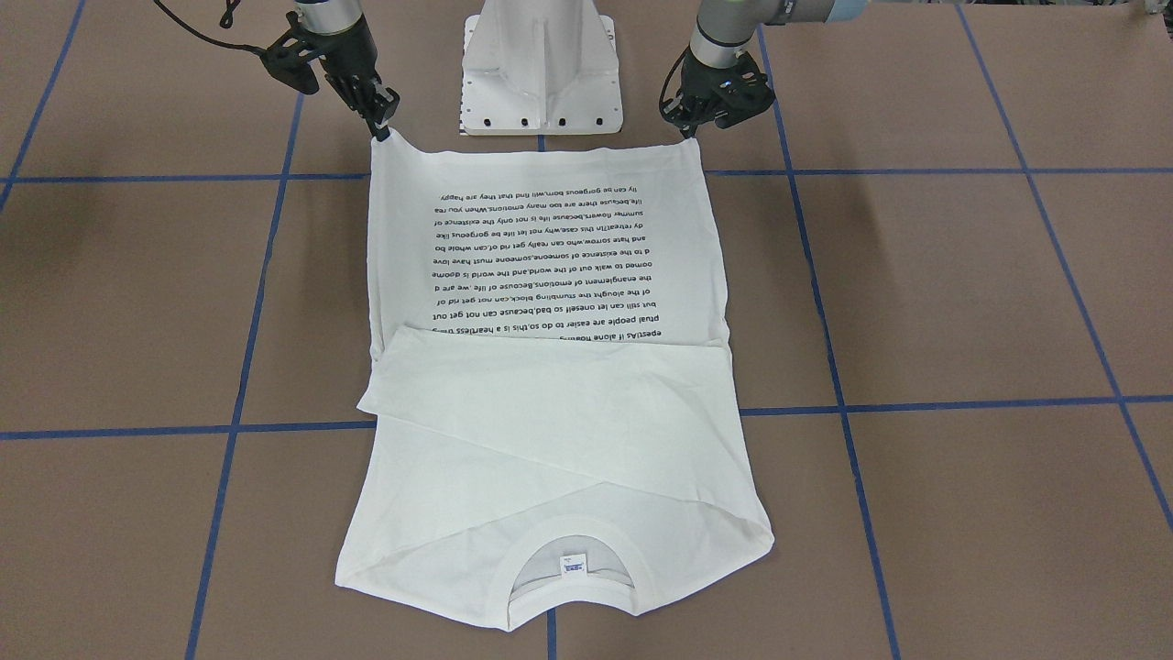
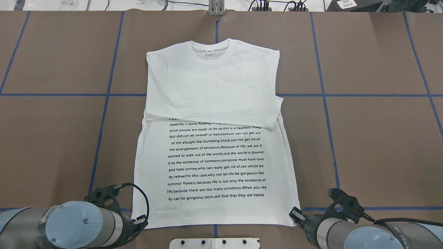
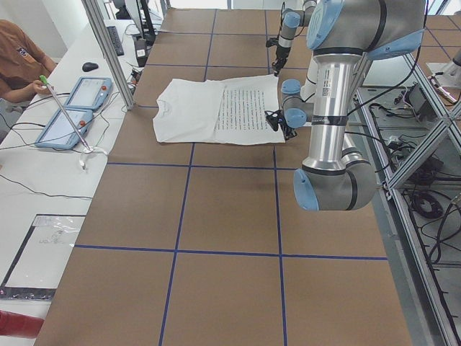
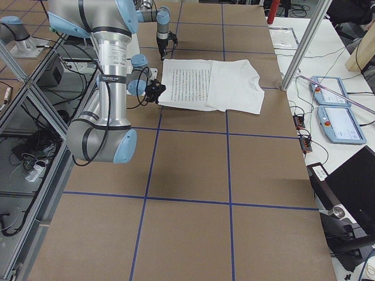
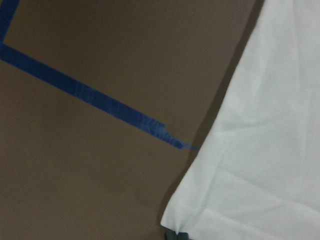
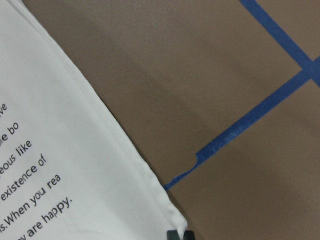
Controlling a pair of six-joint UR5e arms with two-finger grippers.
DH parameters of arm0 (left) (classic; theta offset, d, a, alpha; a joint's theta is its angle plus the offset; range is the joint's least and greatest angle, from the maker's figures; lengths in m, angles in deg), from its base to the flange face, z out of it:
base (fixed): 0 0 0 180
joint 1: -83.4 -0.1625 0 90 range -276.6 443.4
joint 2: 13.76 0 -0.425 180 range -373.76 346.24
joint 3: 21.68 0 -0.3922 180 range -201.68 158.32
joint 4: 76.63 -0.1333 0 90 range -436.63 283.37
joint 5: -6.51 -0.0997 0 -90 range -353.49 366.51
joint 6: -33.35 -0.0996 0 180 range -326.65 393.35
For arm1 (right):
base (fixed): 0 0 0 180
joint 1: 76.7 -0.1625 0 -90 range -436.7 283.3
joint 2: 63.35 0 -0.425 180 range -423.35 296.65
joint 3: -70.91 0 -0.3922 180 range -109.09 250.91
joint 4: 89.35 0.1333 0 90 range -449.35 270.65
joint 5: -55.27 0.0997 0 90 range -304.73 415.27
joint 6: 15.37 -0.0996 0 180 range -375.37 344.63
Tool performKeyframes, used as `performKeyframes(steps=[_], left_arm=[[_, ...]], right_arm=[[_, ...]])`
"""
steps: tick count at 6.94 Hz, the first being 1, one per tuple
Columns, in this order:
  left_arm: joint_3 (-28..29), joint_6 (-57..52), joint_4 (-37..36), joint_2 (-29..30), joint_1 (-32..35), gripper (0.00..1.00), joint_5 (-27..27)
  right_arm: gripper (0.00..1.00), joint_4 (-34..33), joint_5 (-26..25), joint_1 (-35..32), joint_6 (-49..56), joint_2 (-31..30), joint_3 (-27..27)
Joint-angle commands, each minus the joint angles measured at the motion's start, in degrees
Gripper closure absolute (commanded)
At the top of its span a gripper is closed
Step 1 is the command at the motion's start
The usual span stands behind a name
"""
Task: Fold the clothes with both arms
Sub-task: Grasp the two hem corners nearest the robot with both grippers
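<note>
White cotton T-shirt (image 2: 214,207) lies flat mid-bench (image 2: 363,138). At the robot's edge the left gripper (image 2: 141,221) and right gripper (image 2: 295,213) each pinch a hem corner. Beyond them, the sleeves (image 2: 221,100) are folded across the chest, and the collar (image 2: 211,63) points to the far edge.

Soft matt cloth T-shirt (image 2: 214,86); matt brown table (image 2: 373,145); smooth blue tape (image 2: 377,95).

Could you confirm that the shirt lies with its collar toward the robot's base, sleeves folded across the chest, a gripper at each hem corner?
Not quite: the overhead view shows the shirt has its collar pointing away from the base, hem nearest it. The sleeves are folded across the chest, with the left gripper and right gripper at the hem corners.
</note>
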Motion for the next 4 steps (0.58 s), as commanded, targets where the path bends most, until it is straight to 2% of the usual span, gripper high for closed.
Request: performKeyframes(steps=[1,2,3,4], left_arm=[[-6.9,0.59,-0.13,-4.62,-2.35,1.0,0.53],[-9.98,2.86,-0.21,-5.86,-3.93,1.0,0.8],[-14.01,2.97,-0.3,-6.56,-4.12,1.0,1.15],[-17.97,2.89,-0.3,-6.4,-2.38,1.0,1.24]], right_arm=[[1.0,-0.99,-0.13,4.66,-0.03,-0.39,-3.75],[1.0,-4.66,-0.22,7.38,-0.12,-0.65,-6.38],[1.0,-7.3,-0.22,7.32,-0.12,-0.92,-9.45],[1.0,-9.94,-0.13,4.36,-0.03,-0.83,-12.44]])
